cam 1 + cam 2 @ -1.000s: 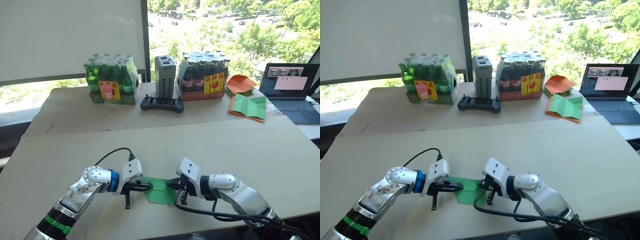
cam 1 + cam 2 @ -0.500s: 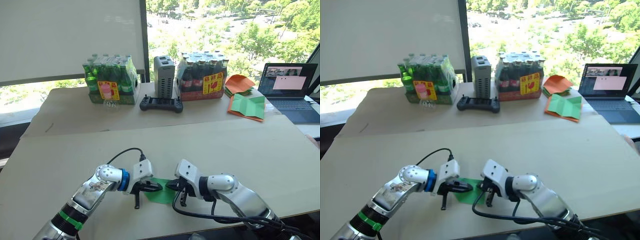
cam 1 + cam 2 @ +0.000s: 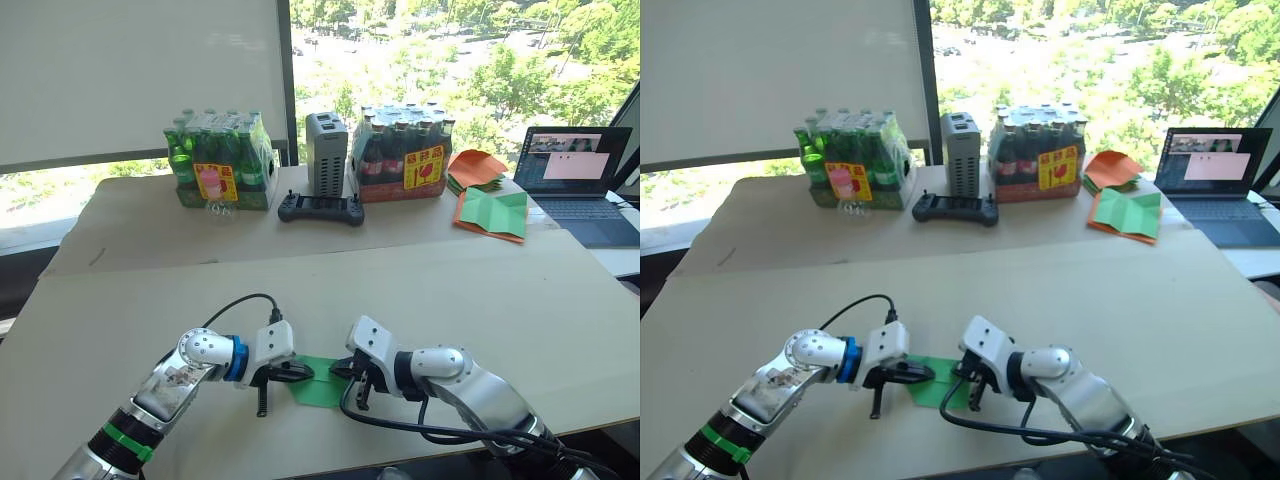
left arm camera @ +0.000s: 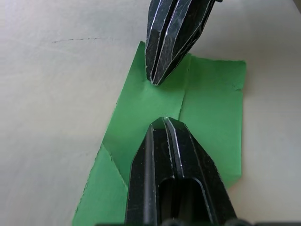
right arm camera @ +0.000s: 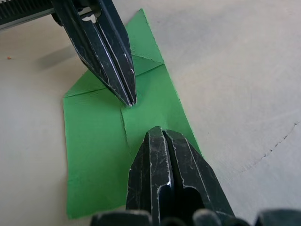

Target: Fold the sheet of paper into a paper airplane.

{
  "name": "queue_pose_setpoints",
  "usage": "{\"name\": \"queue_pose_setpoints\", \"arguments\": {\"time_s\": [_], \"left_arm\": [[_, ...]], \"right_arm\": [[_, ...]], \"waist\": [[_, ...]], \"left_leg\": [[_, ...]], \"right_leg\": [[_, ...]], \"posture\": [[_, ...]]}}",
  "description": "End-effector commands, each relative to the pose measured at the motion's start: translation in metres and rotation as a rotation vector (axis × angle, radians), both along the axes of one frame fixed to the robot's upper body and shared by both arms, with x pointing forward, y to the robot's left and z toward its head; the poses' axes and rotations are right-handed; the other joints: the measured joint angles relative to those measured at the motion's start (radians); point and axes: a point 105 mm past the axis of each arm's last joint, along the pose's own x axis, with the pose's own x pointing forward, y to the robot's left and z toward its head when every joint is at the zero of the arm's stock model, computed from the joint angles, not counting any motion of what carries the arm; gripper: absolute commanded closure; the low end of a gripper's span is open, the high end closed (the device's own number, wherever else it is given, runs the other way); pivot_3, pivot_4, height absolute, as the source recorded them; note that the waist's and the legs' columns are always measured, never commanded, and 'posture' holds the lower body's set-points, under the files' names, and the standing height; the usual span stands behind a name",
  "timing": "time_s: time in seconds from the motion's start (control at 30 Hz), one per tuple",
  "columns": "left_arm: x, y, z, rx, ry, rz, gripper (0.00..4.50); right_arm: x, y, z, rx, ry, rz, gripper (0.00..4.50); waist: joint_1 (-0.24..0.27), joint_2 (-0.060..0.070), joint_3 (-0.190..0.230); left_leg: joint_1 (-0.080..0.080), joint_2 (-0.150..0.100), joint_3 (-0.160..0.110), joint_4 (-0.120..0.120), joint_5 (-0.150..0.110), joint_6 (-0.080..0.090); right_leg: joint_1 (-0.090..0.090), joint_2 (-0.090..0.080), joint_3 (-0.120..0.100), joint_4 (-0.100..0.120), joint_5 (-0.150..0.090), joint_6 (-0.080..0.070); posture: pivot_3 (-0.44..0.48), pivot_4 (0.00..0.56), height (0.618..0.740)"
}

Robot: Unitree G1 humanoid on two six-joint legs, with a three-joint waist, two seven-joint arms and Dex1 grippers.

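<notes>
The left end effector (image 3: 298,372) has edged back leftward along the sheet of paper (image 3: 322,381).

1. I see the thin bright green sheet of paper (image 3: 318,380) lying flat on the tan table, near its front edge, about midway along.
2. It's partly folded: centre crease, one corner turned in.

Both closed tools cover the sheet of paper (image 4: 141,101) partly.
</notes>
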Motion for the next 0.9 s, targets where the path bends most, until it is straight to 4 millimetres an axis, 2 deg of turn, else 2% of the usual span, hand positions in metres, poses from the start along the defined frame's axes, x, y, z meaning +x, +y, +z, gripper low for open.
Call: {"name": "queue_pose_setpoints", "arguments": {"time_s": [0.03, 0.57, 0.9], "left_arm": [[-0.004, 0.028, -0.030, 0.104, 0.099, 0.088, 4.50], [-0.011, 0.059, -0.033, 0.135, 0.125, 0.163, 4.50], [-0.012, 0.065, -0.031, 0.138, 0.122, 0.181, 4.50]], "right_arm": [[0.000, -0.006, -0.009, -0.030, 0.041, -0.032, 4.46], [0.000, -0.007, -0.010, -0.032, 0.048, -0.038, 4.46], [0.000, -0.006, -0.010, -0.032, 0.046, -0.032, 4.46]], "waist": [[0.000, 0.000, 0.000], [-0.007, 0.001, -0.001], [-0.010, 0.001, -0.001]], "left_leg": [[0.000, 0.000, 0.000, 0.000, 0.000, 0.000], [0.001, 0.000, 0.000, -0.002, 0.000, 0.000], [0.001, 0.000, 0.000, -0.003, 0.000, 0.000]], "right_leg": [[0.000, 0.000, 0.000, 0.000, 0.000, 0.000], [0.000, 0.000, 0.000, 0.000, 0.000, 0.000], [0.000, 0.000, 0.000, 0.000, 0.000, 0.000]], "posture": [[0.000, 0.150, 0.735], [0.000, 0.150, 0.735], [0.000, 0.150, 0.735]]}}
